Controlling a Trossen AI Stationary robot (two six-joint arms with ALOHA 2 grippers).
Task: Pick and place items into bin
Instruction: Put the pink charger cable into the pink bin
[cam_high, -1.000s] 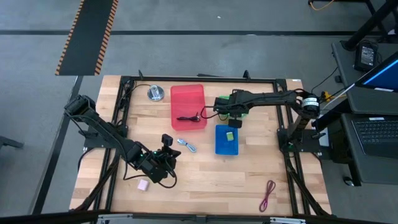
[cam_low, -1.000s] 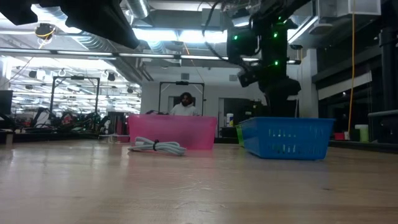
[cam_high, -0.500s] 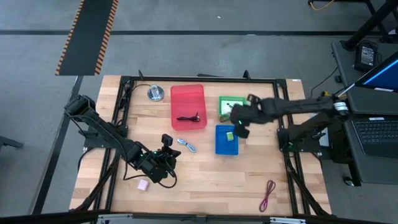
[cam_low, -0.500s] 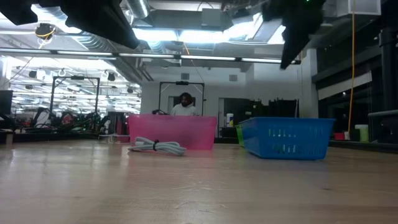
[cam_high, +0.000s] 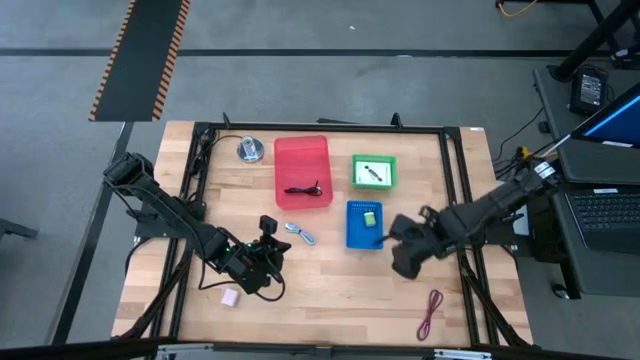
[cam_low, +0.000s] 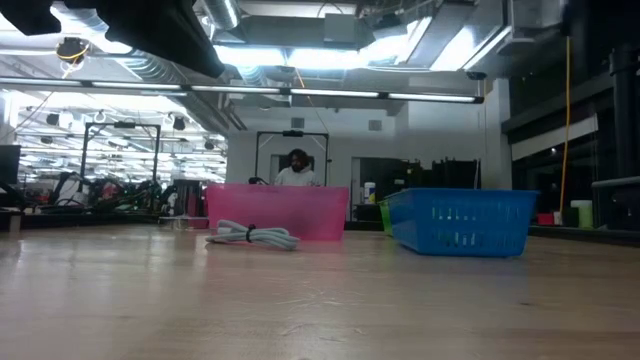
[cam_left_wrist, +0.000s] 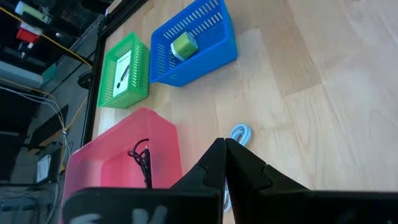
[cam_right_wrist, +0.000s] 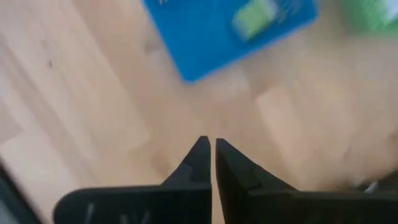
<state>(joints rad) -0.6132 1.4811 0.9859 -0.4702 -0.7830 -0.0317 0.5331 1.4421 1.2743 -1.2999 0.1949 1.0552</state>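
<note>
My left gripper (cam_high: 270, 243) hovers shut and empty at the table's near left, pointing at the silvery-blue piece (cam_high: 300, 234), which lies flat on the wood (cam_left_wrist: 239, 134). A pink cube (cam_high: 230, 296) sits near the front edge, in front of that arm. My right gripper (cam_high: 402, 258) hangs shut and empty over bare wood just right of the blue bin (cam_high: 364, 224); its wrist view shows its shut fingers (cam_right_wrist: 208, 152). A dark red cord (cam_high: 432, 313) lies at the near right. A white card (cam_high: 372, 172) lies in the green bin (cam_high: 373, 158).
The red bin (cam_high: 302, 150) holds a black cord (cam_high: 303, 189); the blue bin holds a green-white piece (cam_left_wrist: 183, 45). A round metal disc (cam_high: 249, 150) sits at the far left. Bare wood lies along the near edge between the two arms.
My right gripper has swung from above the green bin toward the table's near and right side, passing the blue bin and rising out of the low view, with its wrist turning. The green bin, covered before, now shows a white card inside.
</note>
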